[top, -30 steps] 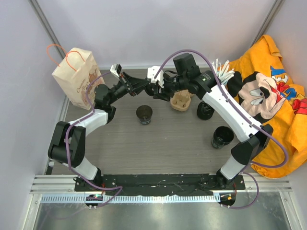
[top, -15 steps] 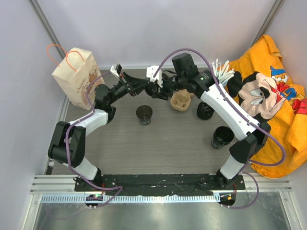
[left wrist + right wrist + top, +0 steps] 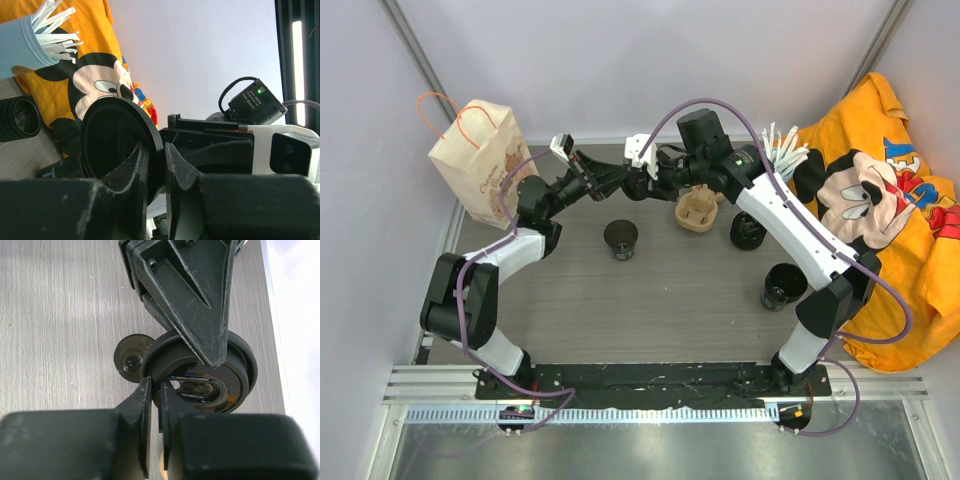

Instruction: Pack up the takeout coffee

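Hanging midair, small round black coffee cup lid, rim pinched by both jaws

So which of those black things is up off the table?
The lid pinched in mid-air between the left claw and right claw. The other three stand on the table, untouched.

Grey wood-grain bench (image 3: 670, 310), black takeout coffee (image 3: 620, 238) dark inside, tan carrier (image 3: 698, 212), beige paper bag (image 3: 480, 160) with orange handles — and an orange cloth (image 3: 895, 250) printed with a black-eared cartoon mouse — pale blue straw cup (image 3: 20, 45), white straws.
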Robot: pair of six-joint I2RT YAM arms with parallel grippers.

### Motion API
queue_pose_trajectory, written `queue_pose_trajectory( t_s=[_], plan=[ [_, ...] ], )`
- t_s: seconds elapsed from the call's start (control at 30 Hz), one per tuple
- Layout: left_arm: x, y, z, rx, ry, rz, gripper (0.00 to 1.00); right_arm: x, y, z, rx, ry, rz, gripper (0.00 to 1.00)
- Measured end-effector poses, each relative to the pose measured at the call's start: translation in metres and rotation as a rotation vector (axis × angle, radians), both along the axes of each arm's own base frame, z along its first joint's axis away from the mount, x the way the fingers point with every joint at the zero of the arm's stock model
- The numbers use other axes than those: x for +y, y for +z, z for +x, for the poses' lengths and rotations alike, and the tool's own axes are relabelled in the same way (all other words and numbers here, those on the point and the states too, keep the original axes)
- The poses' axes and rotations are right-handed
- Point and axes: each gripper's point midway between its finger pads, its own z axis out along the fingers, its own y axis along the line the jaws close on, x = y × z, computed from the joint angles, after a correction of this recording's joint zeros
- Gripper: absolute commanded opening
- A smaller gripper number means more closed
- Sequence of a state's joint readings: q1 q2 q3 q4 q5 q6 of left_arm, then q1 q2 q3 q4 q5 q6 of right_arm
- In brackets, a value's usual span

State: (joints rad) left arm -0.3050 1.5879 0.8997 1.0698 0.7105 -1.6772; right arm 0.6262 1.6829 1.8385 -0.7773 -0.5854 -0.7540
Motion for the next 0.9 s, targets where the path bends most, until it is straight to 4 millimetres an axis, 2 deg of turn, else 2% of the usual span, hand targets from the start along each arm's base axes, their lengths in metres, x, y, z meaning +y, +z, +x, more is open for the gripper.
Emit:
queue_pose_trajectory(
  t_s=[0.13, 0.2, 0.3, 0.4, 0.43, 0.5, 0.53, 0.77, 0.9],
  plan=[
    [0.0, 0.0, 0.0, -0.001, 0.003, -0.001, 0.14, -0.001, 0.001, 0.002, 0.001, -0.011, 0.001, 0.01],
    [0.001, 0.001, 0.0, -0.002, 0.003, -0.002, 0.3, -0.001, 0.001, 0.002, 0.001, -0.013, 0.0, 0.01],
    [0.001, 0.001, 0.001, 0.0, 0.004, -0.004, 0.35, -0.001, 0.001, 0.002, 0.0, -0.015, 0.0, 0.01],
    [0.001, 0.002, 0.001, 0.005, 0.004, -0.009, 0.51, 0.0, 0.0, 0.003, 0.003, -0.018, -0.002, 0.01],
    [0.001, 0.002, 0.001, 0.006, 0.004, -0.011, 0.64, 0.0, 0.0, 0.003, 0.005, -0.019, -0.003, 0.01],
    [0.002, 0.004, 0.001, 0.0, 0.005, -0.017, 0.79, -0.001, -0.003, 0.003, 0.014, -0.026, -0.008, 0.01],
    [0.003, 0.005, 0.001, -0.008, 0.008, -0.016, 0.99, -0.001, -0.003, 0.003, 0.014, -0.027, -0.009, 0.01],
    [0.018, 0.004, 0.011, -0.037, 0.054, -0.002, 1.0, -0.001, 0.0, 0.002, 0.009, -0.035, -0.018, 0.01],
    [0.033, 0.002, 0.017, -0.097, 0.091, 0.043, 1.0, -0.001, 0.009, 0.002, -0.018, -0.046, -0.026, 0.01]
  ],
)
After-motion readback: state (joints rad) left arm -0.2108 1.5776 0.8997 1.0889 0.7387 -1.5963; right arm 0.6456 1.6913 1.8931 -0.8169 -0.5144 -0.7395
